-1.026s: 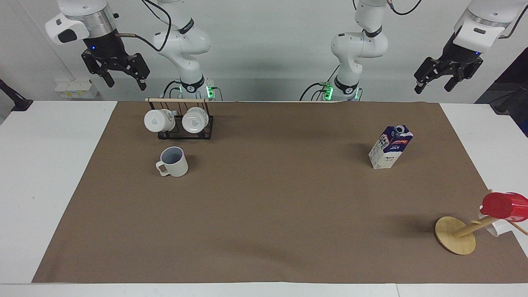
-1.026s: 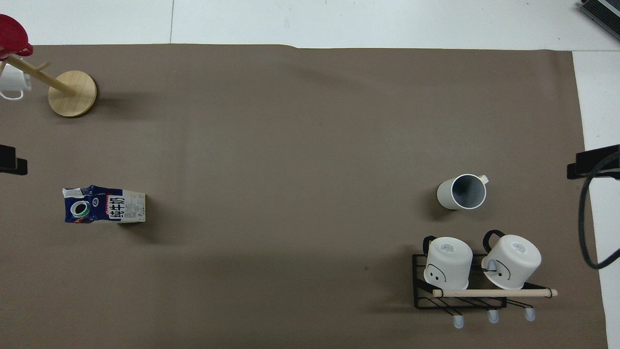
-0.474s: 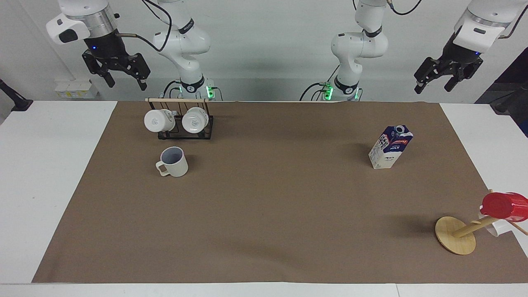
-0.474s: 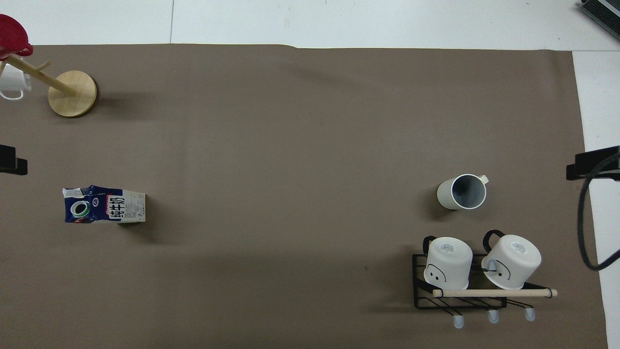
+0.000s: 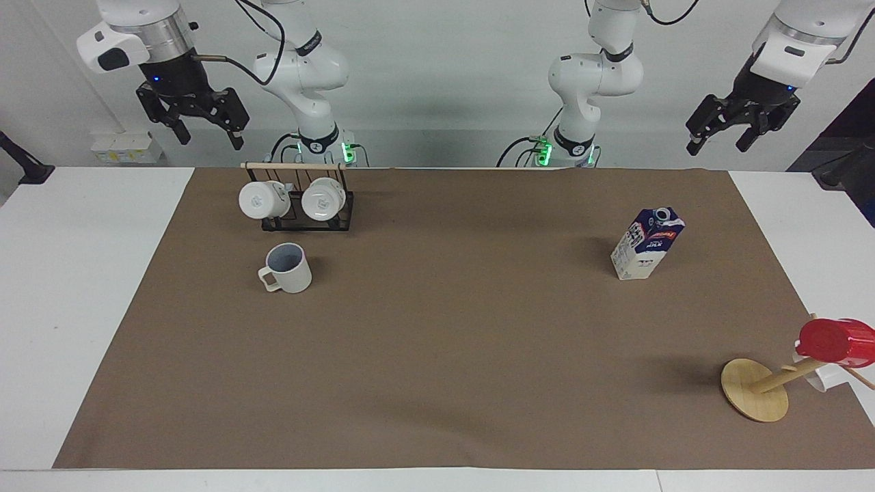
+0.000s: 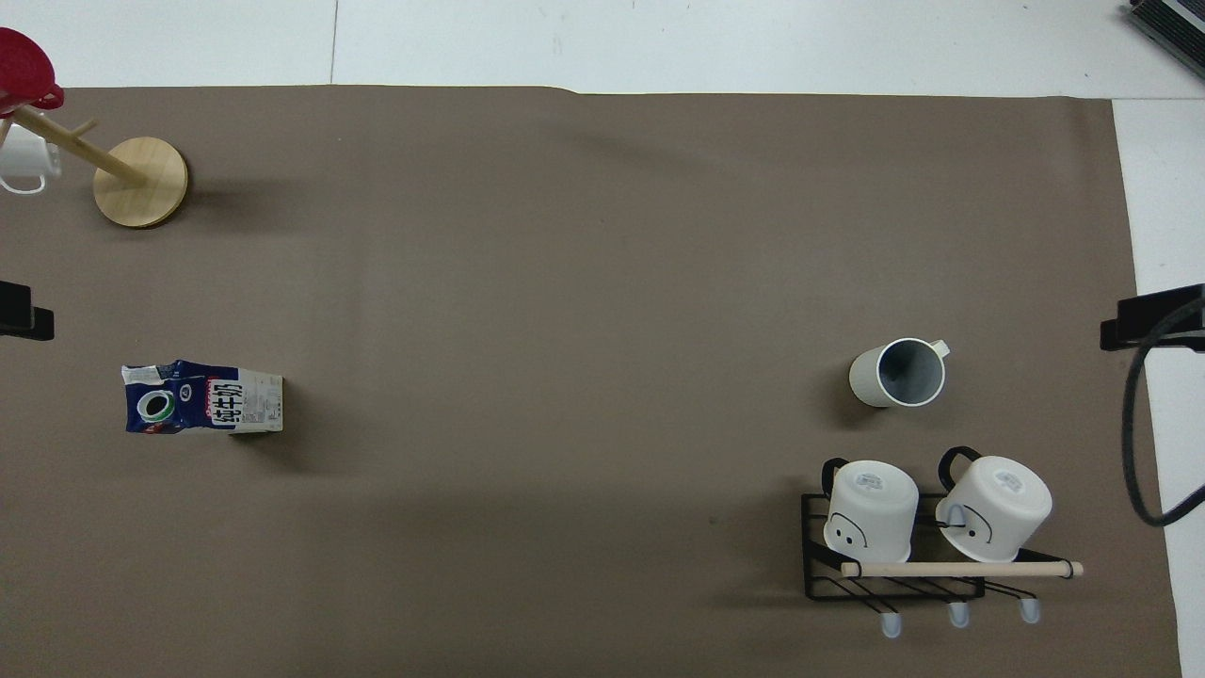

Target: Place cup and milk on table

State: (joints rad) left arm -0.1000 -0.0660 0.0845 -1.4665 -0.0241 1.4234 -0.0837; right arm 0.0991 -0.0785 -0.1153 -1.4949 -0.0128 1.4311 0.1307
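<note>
The cream cup [image 5: 290, 268] [image 6: 899, 374] stands upright on the brown sheet of the table [image 5: 82, 273], toward the right arm's end, just farther from the robots than the mug rack. The milk [image 5: 646, 244] [image 6: 202, 397], a navy and white carton, stands upright toward the left arm's end. My right gripper [image 5: 208, 138] hangs high over the table, about midway between its front and back, open and holding nothing. My left gripper [image 5: 719, 145] hangs likewise at the other end, open and holding nothing. Neither is close to the cup or the carton.
A black wire rack [image 5: 307, 220] [image 6: 814, 565] with a wooden bar holds two white mugs, between the cup and the robots. A wooden mug tree [image 5: 755, 398] [image 6: 141, 182] carries a red cup [image 5: 834, 342] and a white mug, farther from the robots than the carton.
Both raised grippers have shifted only very slightly. The cup and the carton have not moved.
</note>
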